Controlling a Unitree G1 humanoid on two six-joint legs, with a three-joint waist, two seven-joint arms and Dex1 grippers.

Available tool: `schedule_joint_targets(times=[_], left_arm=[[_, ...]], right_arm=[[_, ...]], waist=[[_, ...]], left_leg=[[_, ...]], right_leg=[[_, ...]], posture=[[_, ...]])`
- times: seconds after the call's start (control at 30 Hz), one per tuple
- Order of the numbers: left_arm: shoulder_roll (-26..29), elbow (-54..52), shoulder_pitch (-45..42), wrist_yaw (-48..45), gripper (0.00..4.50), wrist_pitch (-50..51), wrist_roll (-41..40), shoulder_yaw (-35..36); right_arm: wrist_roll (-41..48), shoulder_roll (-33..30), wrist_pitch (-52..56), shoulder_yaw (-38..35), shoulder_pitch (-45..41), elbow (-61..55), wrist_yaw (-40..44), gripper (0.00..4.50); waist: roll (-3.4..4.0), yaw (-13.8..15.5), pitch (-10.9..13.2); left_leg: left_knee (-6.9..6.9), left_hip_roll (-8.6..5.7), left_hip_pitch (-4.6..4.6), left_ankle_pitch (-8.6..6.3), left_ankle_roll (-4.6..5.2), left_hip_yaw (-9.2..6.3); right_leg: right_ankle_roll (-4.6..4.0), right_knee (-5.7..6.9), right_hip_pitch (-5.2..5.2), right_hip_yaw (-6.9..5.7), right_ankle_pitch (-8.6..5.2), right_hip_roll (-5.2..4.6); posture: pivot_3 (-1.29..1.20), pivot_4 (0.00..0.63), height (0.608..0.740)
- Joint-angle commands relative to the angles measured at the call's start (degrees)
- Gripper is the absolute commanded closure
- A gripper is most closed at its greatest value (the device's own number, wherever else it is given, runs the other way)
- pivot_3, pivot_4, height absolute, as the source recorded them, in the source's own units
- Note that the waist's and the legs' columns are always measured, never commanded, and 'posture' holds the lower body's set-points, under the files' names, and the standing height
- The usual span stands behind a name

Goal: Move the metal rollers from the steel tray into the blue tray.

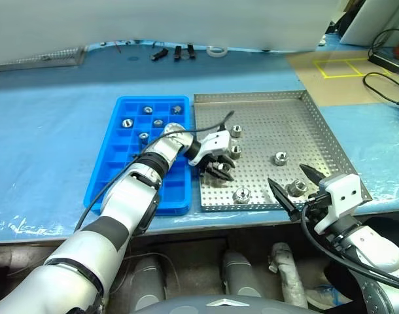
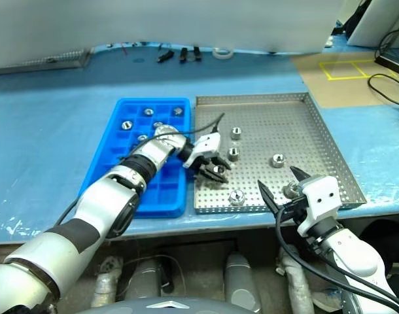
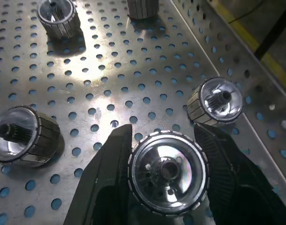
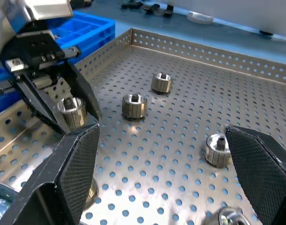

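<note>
The steel tray (image 1: 252, 97) lies on the pale blue sheet, with the blue tray (image 1: 114, 176) right against its left side. My left gripper (image 1: 219, 169) hangs low over the steel tray's front left, shut on a metal roller (image 3: 167, 172) that sits between its two fingers. Loose rollers lie around it on the perforated floor, among them one (image 1: 236, 131), another (image 1: 280, 157) and a third (image 1: 242, 194). Several rollers (image 1: 147, 110) rest in the blue tray's far compartments. My right gripper (image 1: 294, 186) stands open over the steel tray's front right edge, next to a roller (image 1: 297, 188).
Black clips (image 1: 176, 52) and a white tape ring (image 1: 217, 50) lie along the table's far edge. At the far right there is a yellow tape square (image 1: 346, 67) and black cables (image 1: 386, 85). A mesh panel (image 1: 42, 59) lies at the far left.
</note>
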Motion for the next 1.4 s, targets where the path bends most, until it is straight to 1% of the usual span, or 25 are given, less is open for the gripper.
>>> schedule_joint_targets(times=[0.03,0.17,0.27,0.33,0.4,0.5,0.6,0.7,0.83,0.97,1.03,1.1,1.23,1.4], left_arm=[[2.15,-7.88,0.35,-4.33,2.79,2.58,-4.99,3.11],[7.1,-20.51,4.96,-5.99,2.79,8.34,-8.62,4.36],[12.43,-31.59,10.97,-2.6,2.79,10.83,-7.29,3.51],[15.59,-39.76,15.2,-0.64,2.79,15.94,-9.22,5.07],[18.47,-46.17,18.97,2.54,2.79,20.81,-10.56,6.84],[21.69,-53.06,24.42,8.77,2.79,24.97,-11.56,9.83],[23.53,-58.77,29.58,15.69,2.79,28.11,-11.84,12.57],[24.02,-64.26,33.51,20.77,2.79,31.75,-13.29,14.52],[24.22,-67.91,38.63,28.68,2.79,32.97,-12.45,16.09],[24.61,-71.54,41.78,31.44,2.79,35.37,-13.93,16.1],[25.01,-71.75,42.59,33.39,2.79,35.58,-13.62,16.32],[24.88,-70.64,42.27,36.34,2.79,34.72,-12.54,16.43],[22.76,-65.43,38.61,43.65,2.79,31.47,-10.65,16.09],[21.15,-59.37,34.28,47.21,2.79,29.14,-9.66,14.53]], right_arm=[[1.81,-1.52,0.69,-1.26,-2.24,-0.12,1.31,0.0],[3.94,-4.27,2.35,-0.28,-7.93,1.6,3.84,0.0],[5.19,-6.63,3.73,3.04,-14.71,4.34,7.06,0.0],[5.82,-7.85,4.23,6.09,-20.52,7.38,9.97,0.0],[5.85,-8.87,3.95,9.1,-26.13,11.41,13.43,0.0],[4.89,-9.16,2.27,13.63,-32.98,18.12,18.69,0.0],[4.2,-7.98,0.22,17.61,-38.93,23.93,23.04,0.0],[3.85,-6.58,-1.34,19.82,-42.83,27.93,25.7,0.0],[2.75,-4.67,-3.45,22.5,-47.13,32.76,28.79,0.0],[2.25,-4.15,-4.23,23.12,-48.44,34.44,30.58,0.0],[2.21,-4.16,-4.3,23.08,-48.49,34.71,31.12,0.0],[2.09,-4.09,-4.38,23.15,-48.24,34.7,31.37,0.0],[1.85,-3.72,-4.04,23.29,-47.53,33.86,31.02,0.0],[1.88,-3.51,-2.96,22.94,-46.62,32.2,30.05,0.0]], waist=[[0.0,0.34,0.0],[0.01,0.83,0.0],[0.02,1.45,0.0],[0.04,2.43,0.0],[0.05,3.44,0.01],[0.06,5.66,0.01],[0.06,7.81,0.01],[0.07,9.67,0.01],[0.06,11.64,0.02],[0.06,12.87,0.02],[0.05,13.17,0.02],[0.06,13.39,0.02],[0.05,13.8,0.02],[0.04,13.92,0.02]], left_leg=[[0.0,-0.01,-0.01,0.0,0.01,0.0],[0.01,-0.01,0.03,-0.02,0.04,0.01],[0.01,0.04,0.1,-0.01,0.04,0.02],[-0.03,0.12,0.1,0.0,0.02,-0.03],[-0.01,0.17,0.09,0.02,-0.01,-0.03],[0.02,0.16,0.06,0.04,-0.03,-0.03],[0.0,0.17,0.04,0.05,-0.05,-0.04],[-0.01,0.22,-0.01,0.07,-0.09,-0.06],[0.0,0.25,-0.09,0.13,-0.18,-0.14],[-0.01,0.3,-0.1,0.17,-0.26,-0.19],[-0.01,0.29,-0.1,0.17,-0.27,-0.2],[-0.01,0.31,-0.1,0.19,-0.3,-0.22],[-0.03,0.37,-0.09,0.26,-0.42,-0.27],[-0.02,0.34,-0.11,0.3,-0.47,-0.31]], right_leg=[[0.0,0.0,0.0,0.0,0.0,-0.01],[-0.03,0.01,0.04,0.01,0.01,-0.03],[-0.05,0.1,0.03,0.02,0.02,0.02],[-0.07,0.15,0.04,-0.08,0.03,0.05],[-0.09,0.17,0.05,-0.09,0.04,0.08],[-0.1,0.18,0.07,-0.13,0.04,0.05],[-0.12,0.19,0.09,-0.21,0.03,0.03],[-0.13,0.19,0.04,-0.26,0.02,0.05],[-0.14,0.25,0.02,-0.37,0.02,0.05],[-0.13,0.27,0.02,-0.4,0.02,0.05],[-0.13,0.27,0.02,-0.41,0.02,0.05],[-0.13,0.28,0.02,-0.41,0.02,0.06],[-0.13,0.36,-0.03,-0.4,0.03,0.11],[-0.13,0.4,-0.06,-0.39,0.03,0.14]], posture=[[-0.47,0.15,0.74],[-0.38,0.15,0.74],[-0.3,0.15,0.74],[-0.23,0.15,0.74],[-0.15,0.15,0.74],[-0.01,0.15,0.74],[0.08,0.15,0.74],[0.17,0.15,0.74],[0.22,0.15,0.74],[0.25,0.15,0.74],[0.25,0.15,0.74],[0.25,0.15,0.74],[0.25,0.15,0.74],[0.23,0.15,0.74]])
